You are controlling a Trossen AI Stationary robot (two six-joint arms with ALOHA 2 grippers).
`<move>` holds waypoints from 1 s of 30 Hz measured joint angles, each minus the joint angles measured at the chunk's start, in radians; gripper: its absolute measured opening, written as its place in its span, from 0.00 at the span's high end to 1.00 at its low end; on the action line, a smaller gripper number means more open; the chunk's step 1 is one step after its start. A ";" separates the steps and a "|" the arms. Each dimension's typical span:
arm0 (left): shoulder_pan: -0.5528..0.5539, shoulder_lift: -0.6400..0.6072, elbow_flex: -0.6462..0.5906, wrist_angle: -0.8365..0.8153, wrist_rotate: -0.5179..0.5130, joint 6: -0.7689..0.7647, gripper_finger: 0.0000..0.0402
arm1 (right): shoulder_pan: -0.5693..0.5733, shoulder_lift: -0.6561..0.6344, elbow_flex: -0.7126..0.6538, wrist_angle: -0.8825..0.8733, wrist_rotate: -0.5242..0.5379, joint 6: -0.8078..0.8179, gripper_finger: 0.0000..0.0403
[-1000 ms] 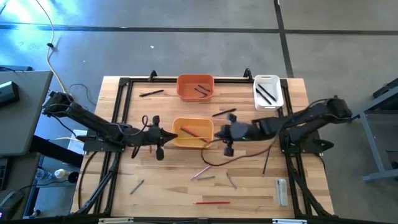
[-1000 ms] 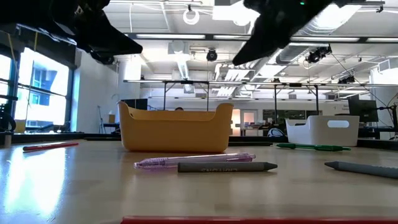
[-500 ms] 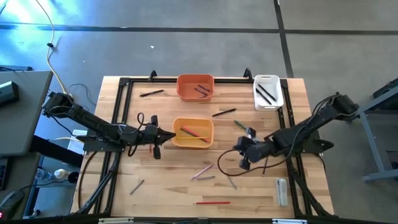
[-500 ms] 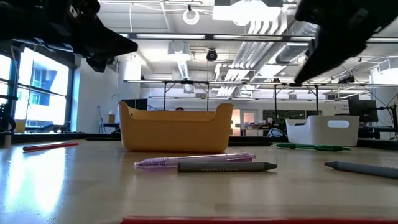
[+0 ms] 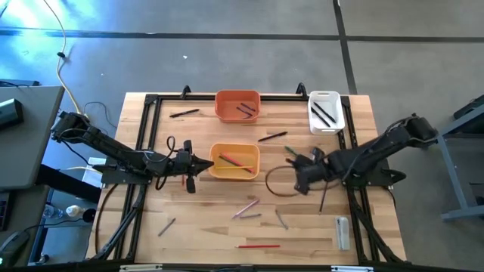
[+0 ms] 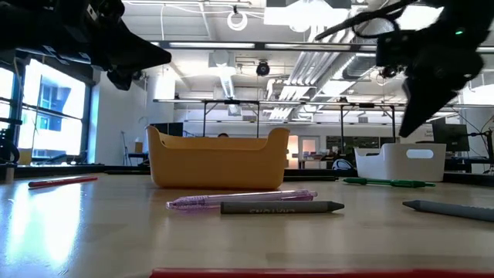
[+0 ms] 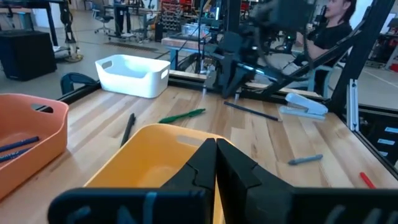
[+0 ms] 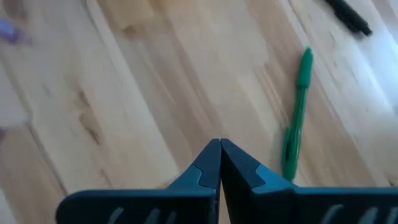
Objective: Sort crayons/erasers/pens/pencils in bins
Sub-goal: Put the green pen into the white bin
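Observation:
My left gripper [image 5: 204,164] is shut and empty, raised at the left end of the yellow-orange bin [image 5: 234,161]; the left wrist view [image 7: 216,149] looks over the bin's rim [image 7: 155,134]. My right gripper [image 5: 302,174] is shut and empty, above the bare table right of that bin, with a green pen [image 8: 297,118] lying just beyond its tips [image 8: 219,148]. The orange bin [image 5: 237,106] and the white bin [image 5: 325,111] stand at the far edge. All three bins hold sticks.
Loose on the table are a black pen [image 5: 272,137], a pink pen and grey crayon [image 5: 246,210], grey sticks [image 5: 281,219] [image 5: 166,225], a red stick [image 5: 259,245] and a black one [image 5: 184,112]. A cable loop [image 5: 278,185] hangs by the right gripper. A white stapler [image 5: 342,230] lies near right.
My right gripper has left the right end of the yellow-orange bin. It swung toward the table's right and near edge, then came back a little toward the far edge, and now stands over the table by the green pen.

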 joint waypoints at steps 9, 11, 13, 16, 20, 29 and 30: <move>0.000 0.000 0.000 -0.009 0.014 0.000 1.00 | -0.348 0.000 0.000 0.113 -0.199 -0.359 0.96; 0.000 0.000 0.000 -0.008 0.016 0.000 1.00 | -0.419 0.000 0.000 0.170 -0.218 -0.441 0.91; 0.000 0.000 0.000 -0.009 0.017 0.000 1.00 | -0.491 0.006 0.000 0.230 -0.250 -0.514 0.85; 0.000 0.000 0.000 -0.008 0.017 0.000 1.00 | -0.590 0.039 0.000 0.305 -0.309 -0.593 0.75; -0.001 0.000 0.000 -0.013 0.017 0.000 1.00 | -0.679 0.113 0.000 0.330 -0.350 -0.655 0.64; -0.001 0.000 0.000 -0.016 0.018 -0.010 1.00 | -0.695 0.180 0.000 0.151 -0.378 -0.610 0.53; -0.001 0.000 0.000 -0.016 0.018 -0.010 1.00 | -0.692 0.180 0.000 0.140 -0.375 -0.604 0.53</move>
